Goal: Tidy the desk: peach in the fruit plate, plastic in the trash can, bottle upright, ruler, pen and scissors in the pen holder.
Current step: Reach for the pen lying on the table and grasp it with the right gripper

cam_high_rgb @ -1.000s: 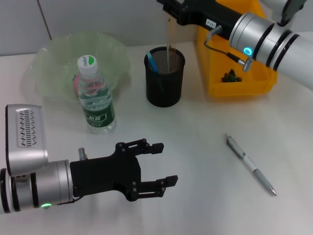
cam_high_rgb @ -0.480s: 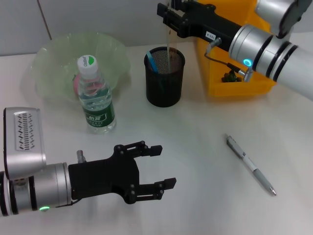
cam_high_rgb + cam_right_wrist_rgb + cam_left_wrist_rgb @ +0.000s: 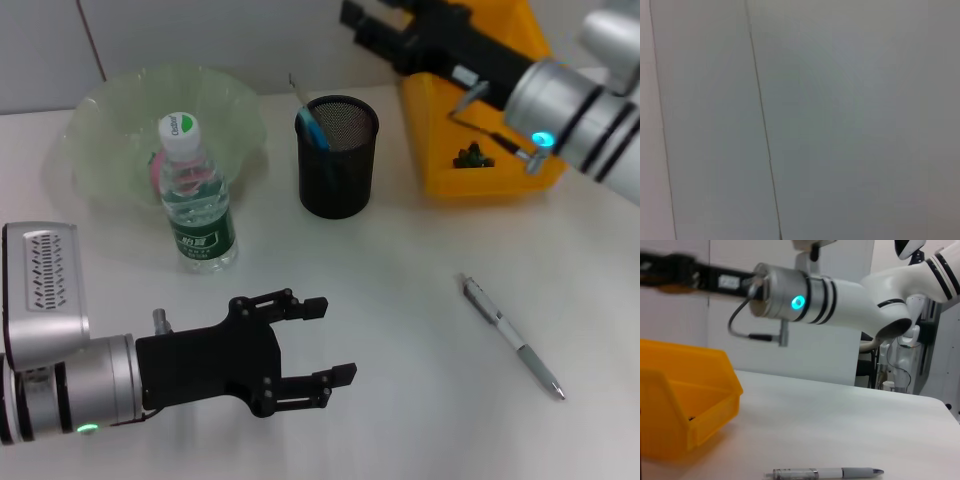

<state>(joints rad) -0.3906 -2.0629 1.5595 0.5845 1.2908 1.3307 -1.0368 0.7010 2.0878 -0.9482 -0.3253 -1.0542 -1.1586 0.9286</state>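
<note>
Pen (image 3: pixel 513 339) lies flat on tabletop (image 3: pixel 400 300), well apart from pen holder (image 3: pixel 338 156). Left pincer (image 3: pixel 325 340) hovers low, fingers apart; right pincer (image 3: pixel 365 18) above holder — finger state unclear. Risk: thin, flat pen slips or rolls when pinched.

Left tool (image 3: pixel 322 342) hovers spread low; right tool (image 3: pixel 365 18) reaches high.
</note>
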